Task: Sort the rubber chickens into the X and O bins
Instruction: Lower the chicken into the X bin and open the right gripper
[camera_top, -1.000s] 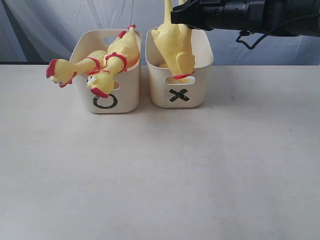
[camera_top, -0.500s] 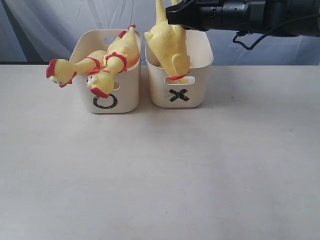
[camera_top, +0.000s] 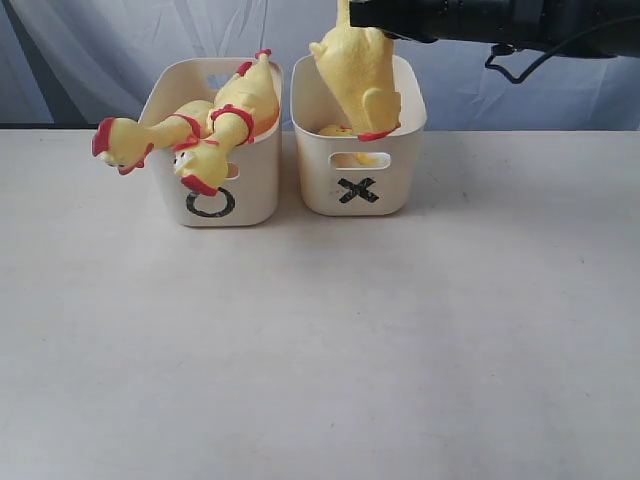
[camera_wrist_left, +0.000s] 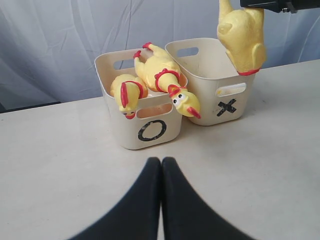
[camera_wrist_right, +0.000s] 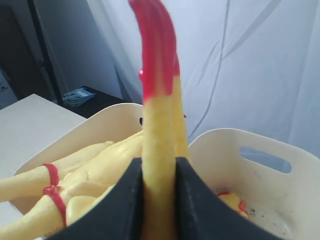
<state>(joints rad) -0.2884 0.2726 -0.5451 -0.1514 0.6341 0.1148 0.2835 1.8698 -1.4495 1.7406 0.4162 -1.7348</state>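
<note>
A stubby yellow rubber chicken piece (camera_top: 355, 70) with no head hangs legs-up over the cream plastic tub marked with a black X (camera_top: 320, 190). Its lower end is cut off at a red neck band and sits about level with the tub's front rim; whether it touches the rim cannot be told. The right gripper (camera_wrist_right: 157, 172) pinches its thin yellow legs, which end in red feet, between two black fingers (camera_wrist_right: 131, 200). A second yellow piece (camera_wrist_right: 232, 201) lies on the floor of the X tub.

The matching cream tub marked with a black O (camera_top: 255, 190) stands just beside it and holds two long whole yellow rubber chickens (camera_top: 248, 100). Their red-banded necks drape over the rim, and their red-combed heads hang outside.

The left gripper (camera_wrist_left: 161, 162) is high over the table with its black fingers pressed together, holding nothing.

Both tubs stand near the far edge of the off-white tabletop (camera_top: 320, 350), around its middle. A pale grey cloth curtain (camera_top: 100, 50) hangs behind that edge, with a dark strip low at the far left corner.
</note>
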